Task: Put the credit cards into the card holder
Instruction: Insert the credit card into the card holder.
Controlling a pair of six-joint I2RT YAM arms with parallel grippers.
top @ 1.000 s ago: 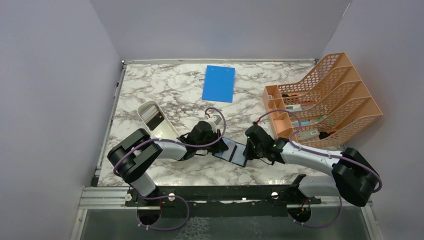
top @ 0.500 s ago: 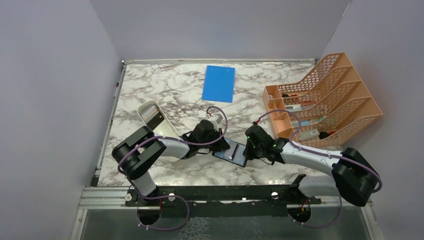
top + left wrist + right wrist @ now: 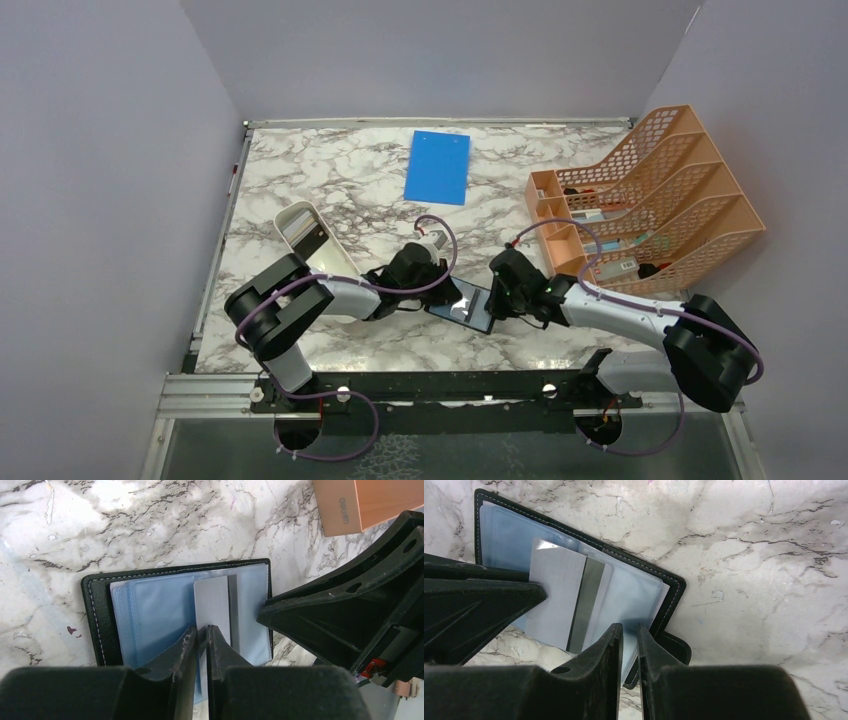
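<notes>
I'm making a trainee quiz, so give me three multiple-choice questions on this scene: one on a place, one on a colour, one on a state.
1. Where does the card holder lie? A on the table's near half; B at its far edge; C off it.
2. Its pockets are: A red; B light blue; C green.
3. The left gripper is: A open; B shut on a card; C unseen.
Key: A, it lies by the arm bases; B, blue sleeves show; B, it pinches the grey card.

Soft, even overhead light, faint shadows. The card holder (image 3: 478, 308) glints in the top view; the card (image 3: 561, 597) flares at ten o'clock. Both wrist views blur the dark fingers (image 3: 182, 652) at six o'clock; the table (image 3: 150, 525) stays sharp.
</notes>
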